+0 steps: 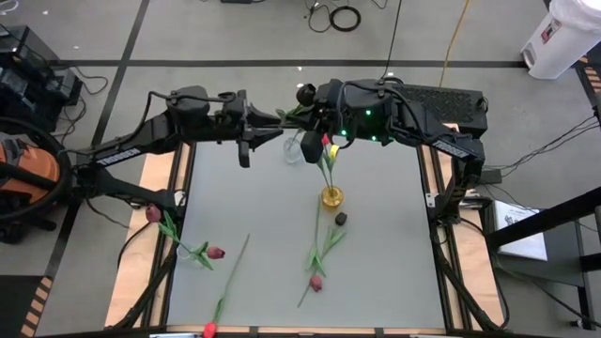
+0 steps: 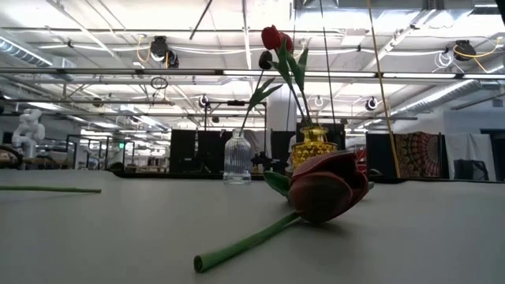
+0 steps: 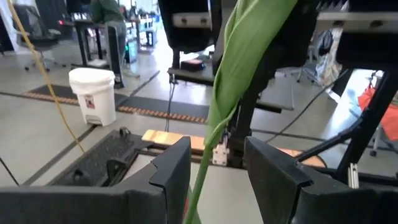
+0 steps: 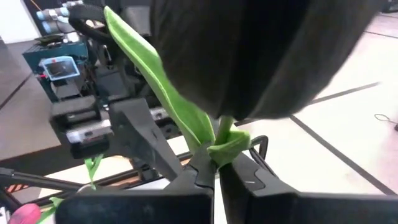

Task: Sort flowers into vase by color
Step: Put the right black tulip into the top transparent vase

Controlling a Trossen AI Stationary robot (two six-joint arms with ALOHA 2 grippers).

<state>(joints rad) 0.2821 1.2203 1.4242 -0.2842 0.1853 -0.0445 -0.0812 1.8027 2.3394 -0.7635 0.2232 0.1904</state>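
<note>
High over the table's far edge, my right gripper (image 1: 302, 113) is shut on a tulip with a dark head (image 1: 305, 92). The tulip's green stem and leaf (image 3: 227, 93) run toward my left gripper (image 1: 274, 125). That gripper is open, its fingers (image 3: 171, 165) standing on either side of the leaf; no touch shows. Below stands a clear glass vase (image 2: 237, 158) holding another dark-headed tulip (image 2: 266, 61). Beside it, a yellow vase (image 2: 314, 146) holds red tulips (image 2: 272, 37). My right gripper pinches the stem just under the dark head, where a leaf base wraps it (image 4: 224, 144), between its two fingers. The fingers come about level from the table's right side. The tulip is lifted clear of the table, its head (image 4: 261, 56) right beside the fingertips.
Loose tulips lie on the near half of the table: one at mid-right (image 1: 316, 282), two at the left (image 1: 214, 252) (image 1: 153, 214), one at the near edge (image 1: 208, 329). A small black head (image 1: 341, 218) lies near the yellow vase (image 1: 331, 196).
</note>
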